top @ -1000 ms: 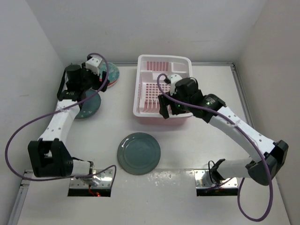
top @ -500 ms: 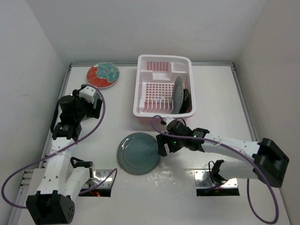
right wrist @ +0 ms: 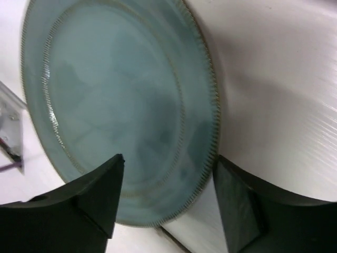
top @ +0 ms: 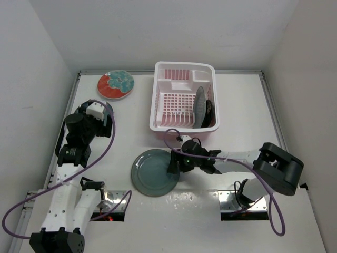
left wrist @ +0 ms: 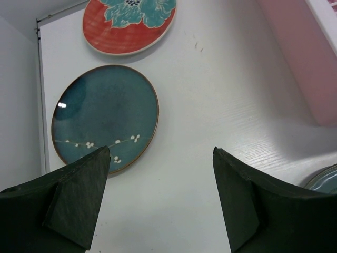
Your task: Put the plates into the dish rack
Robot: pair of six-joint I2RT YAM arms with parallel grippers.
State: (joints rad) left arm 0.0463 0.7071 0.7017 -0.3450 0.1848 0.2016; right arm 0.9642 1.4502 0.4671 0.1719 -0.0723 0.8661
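Since a second before, the right end effector (top: 174, 163) had come down to right over the right edge of the grey-teal plate (top: 154, 172), and the left arm had moved too. The right end effector was spread wide and gripped nothing. In the right wrist view one finger hung over the plate and the other over the surface just past the rim. That looked like a way to get the rim between the fingers, since a flat plate gives nothing else to pinch. This plate lay flat near the front of the dish rack (top: 184, 67), not in it. Inside the rack, at its right side, a second grey-teal plate (top: 199, 107) stood on its edge with the small black plate (top: 209, 110) just behind it, and standing up like that they took little room. The left end effector (left wrist: 160, 174) was also spread wide and empty, up above the surface. It hung near the darker teal plate (left wrist: 105, 117), which lay flat with the red plate (top: 115, 85) just beyond, so it was probably waiting its turn. Three plates were left to load. No brand, label or words could be read. The darker teal plate had only a thin twig with small white flowers, and the red plate a blue flower.
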